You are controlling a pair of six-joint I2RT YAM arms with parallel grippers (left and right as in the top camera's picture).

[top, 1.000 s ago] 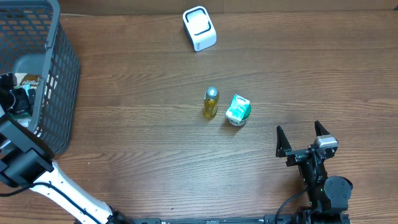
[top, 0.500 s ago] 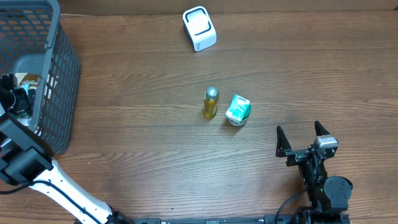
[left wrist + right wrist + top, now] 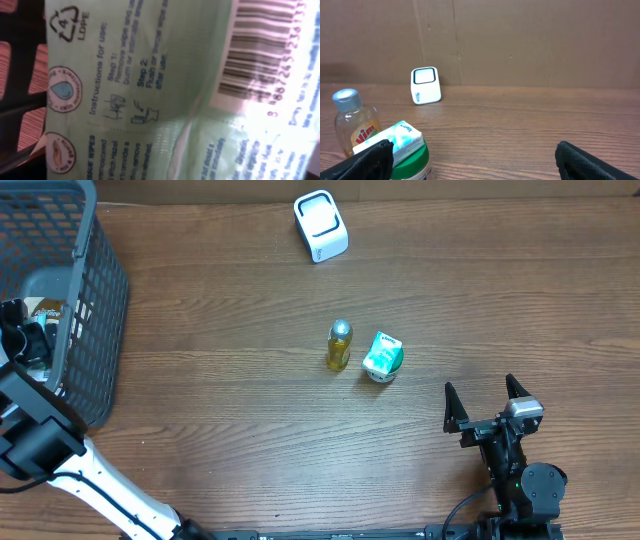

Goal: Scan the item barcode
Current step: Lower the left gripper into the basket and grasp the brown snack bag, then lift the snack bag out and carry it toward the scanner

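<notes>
The scan had not been made, by the look of it. The white barcode scanner (image 3: 320, 226) stood alone at the top centre of the overhead frame. The left gripper (image 3: 20, 340) was well apart from it, down inside the dark mesh basket (image 3: 95, 290) at the upper left. Its jaws were spread wide. Its fingers did not show in the wrist view, so no grip could be seen.

That view was filled by a pale green wipes pack (image 3: 140, 90), which I judged to be the item. Its barcode (image 3: 260, 50) sat at the upper right of the frame, the digits too blurred to trust. What remained was to pick up the pack, carry it across and turn the barcode to the scanner.

Readable on the pack were a recycling triangle marked "4 LDPE", "Instructions for use:", "Step 1" and "Step 2", and "TISSUE WIPES" at the lower left.

The right gripper (image 3: 487, 405) sat at the lower right, jaws spread and empty. In front of it stood a yellow bottle (image 3: 357, 127) labelled "Vim" and a green-lidded tub with a teal and white packet on top.
</notes>
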